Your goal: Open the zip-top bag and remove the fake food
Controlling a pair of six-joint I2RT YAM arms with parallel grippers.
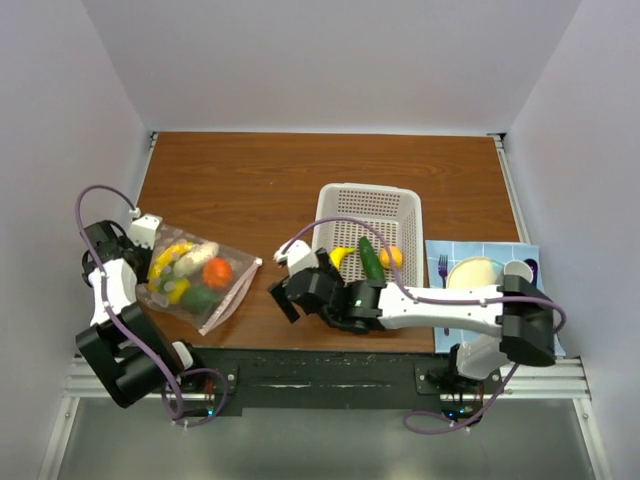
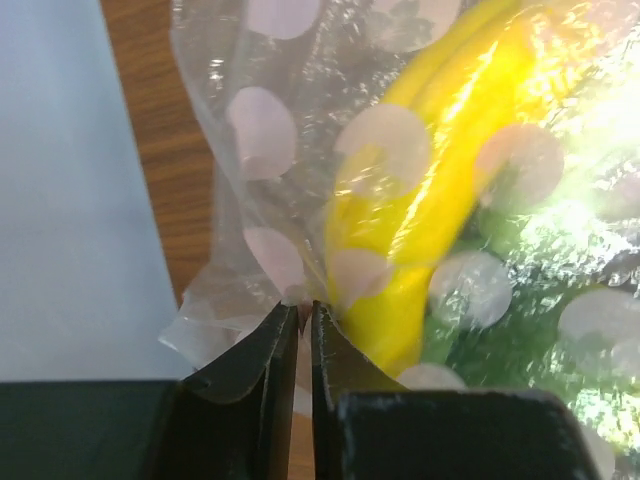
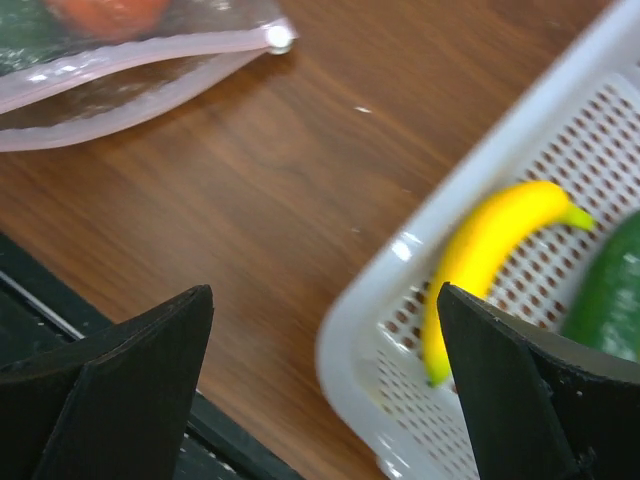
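Note:
The zip-top bag (image 1: pixel 200 285) lies at the table's left with fake food inside: an orange piece (image 1: pixel 217 272), yellow, green and white pieces. My left gripper (image 1: pixel 150 268) is shut on the bag's left edge. In the left wrist view its jaws (image 2: pixel 305 312) pinch the crinkly plastic, with a yellow piece (image 2: pixel 440 200) just behind. My right gripper (image 1: pixel 284 292) is open and empty, low over the wood between bag and basket. In the right wrist view (image 3: pixel 325 310) the bag's zip strip (image 3: pixel 130 75) and slider (image 3: pixel 279 37) show at upper left.
The white perforated basket (image 1: pixel 345 200) holds a banana (image 3: pixel 490 250), a cucumber (image 1: pixel 371 259) and a yellow-orange piece (image 1: pixel 391 257). A blue mat at right carries a cream plate (image 1: pixel 473 272), a fork (image 1: pixel 443 268) and a cup (image 1: pixel 517 270). Walls stand close on both sides.

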